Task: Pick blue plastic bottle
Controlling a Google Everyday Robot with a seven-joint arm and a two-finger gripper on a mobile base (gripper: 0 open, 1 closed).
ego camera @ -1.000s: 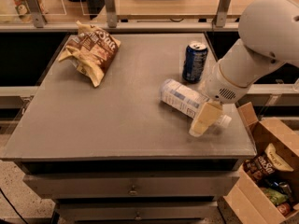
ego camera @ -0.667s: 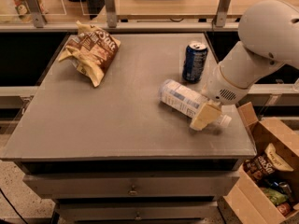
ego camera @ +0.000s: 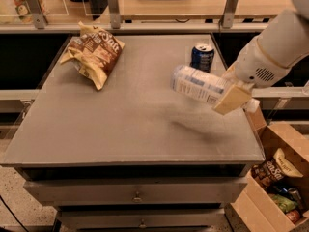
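The blue plastic bottle [ego camera: 198, 84] is clear with a pale blue-and-white label. It hangs in the air above the right side of the grey table [ego camera: 120, 124], lying almost level, its base pointing left. My gripper [ego camera: 235, 94] is shut on the bottle's cap end, with a cream finger [ego camera: 231, 99] across the front of it. The white arm comes in from the upper right. A shadow lies on the table under the bottle. The cap is visible to the right of the finger.
A dark blue soda can [ego camera: 202, 57] stands upright behind the bottle. A brown-and-yellow chip bag [ego camera: 93, 53] lies at the far left. A cardboard box [ego camera: 277, 178] of snacks sits on the floor at the right. Rails and posts run along the back.
The bottle lay on the table in the gripper's grasp; now it is lifted clear of the surface. The arm has risen. The can and the bag have not moved.
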